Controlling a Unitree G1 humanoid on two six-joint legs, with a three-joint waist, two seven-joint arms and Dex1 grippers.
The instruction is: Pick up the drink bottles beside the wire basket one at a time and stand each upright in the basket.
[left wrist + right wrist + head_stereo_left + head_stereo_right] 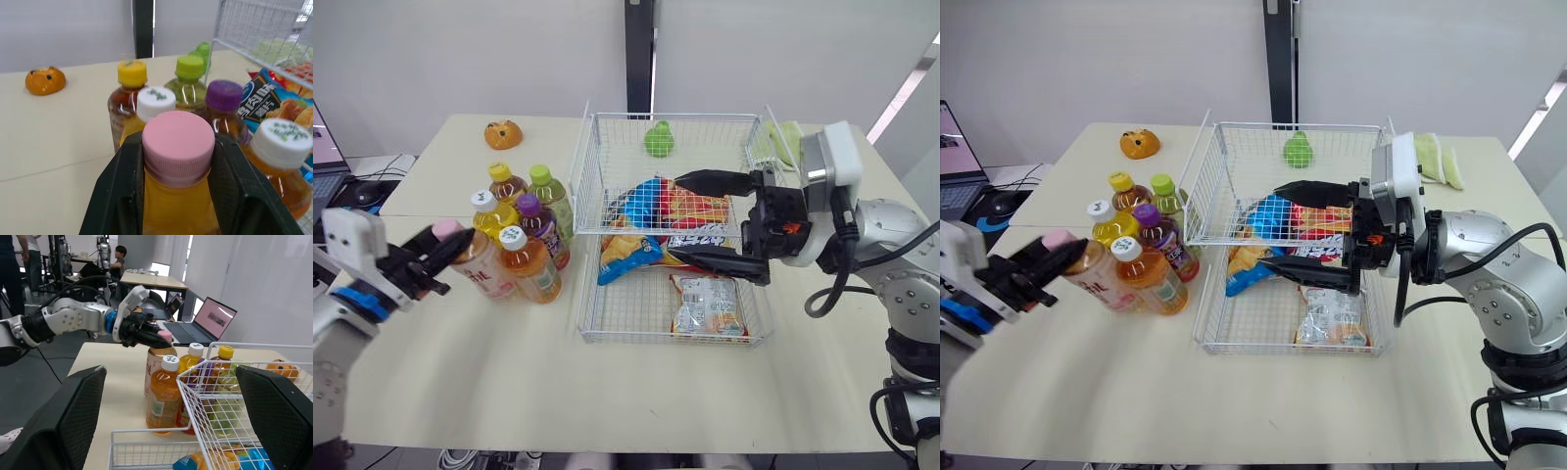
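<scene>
Beige table (460,392), left jaws clamping pink-capped bottle (178,147), label partly hidden

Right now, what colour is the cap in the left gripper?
Pink cap, clearest in the left wrist view.

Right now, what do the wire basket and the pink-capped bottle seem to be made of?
The wire basket: likely white-coated metal wire, by its thin open grid. The pink-capped bottle: probably clear plastic, since orange drink shows through; the cap looks matte plastic.

Metal-wire basket (590,166), glossy plastic bottles (533,269), matt smooth tabletop (509,382).
</scene>
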